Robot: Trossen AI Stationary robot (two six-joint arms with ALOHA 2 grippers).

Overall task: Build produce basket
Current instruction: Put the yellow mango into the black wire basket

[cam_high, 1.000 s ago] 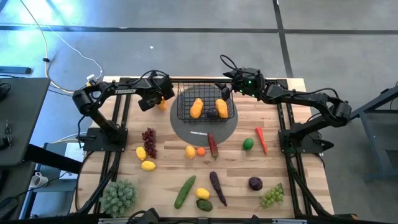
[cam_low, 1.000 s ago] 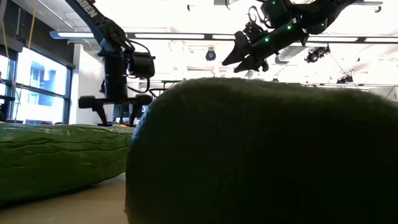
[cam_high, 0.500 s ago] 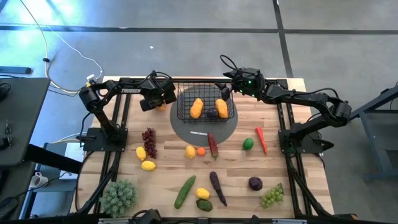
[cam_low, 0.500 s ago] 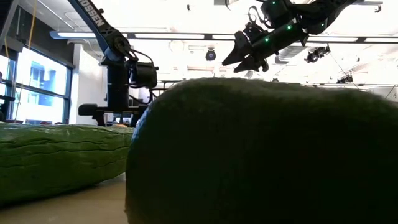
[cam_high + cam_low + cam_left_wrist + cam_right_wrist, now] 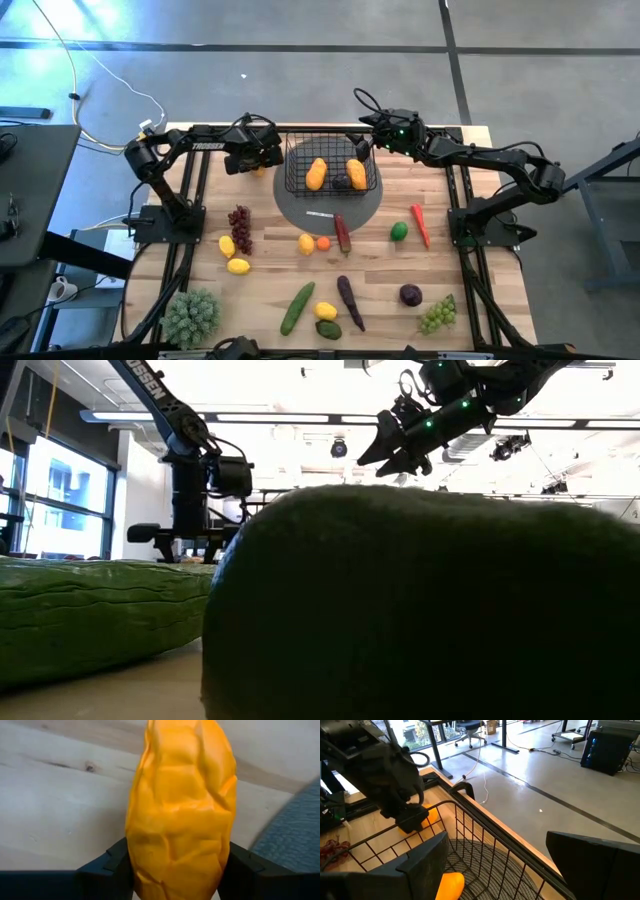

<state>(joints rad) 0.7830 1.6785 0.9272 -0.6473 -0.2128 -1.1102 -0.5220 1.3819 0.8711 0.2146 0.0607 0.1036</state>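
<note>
The black wire basket stands on a grey round disc at the far middle. It holds two orange-yellow fruits and a dark plum. Left of the basket, another orange-yellow fruit lies on the wood. My left gripper points down over it, shut on it. My right gripper hangs open above the basket's far right corner, with nothing between its fingers. My left gripper pinches the orange-yellow fruit by its two long sides between its two fingers. The fingers come from above, pointing down, and lie across the fruit. In the right wrist view the fruit sits at table height under the gripper.
Loose produce covers the near half of the table: purple grapes, lemons, a cucumber, an eggplant, a red chili, a lime and green grapes. In the low view, green produce fills most of the picture.
My left gripper has stayed over the fruit left of the basket, has rolled about its own pointing line, and its fingers have drawn together onto the fruit. The fruit has stayed where it was.
</note>
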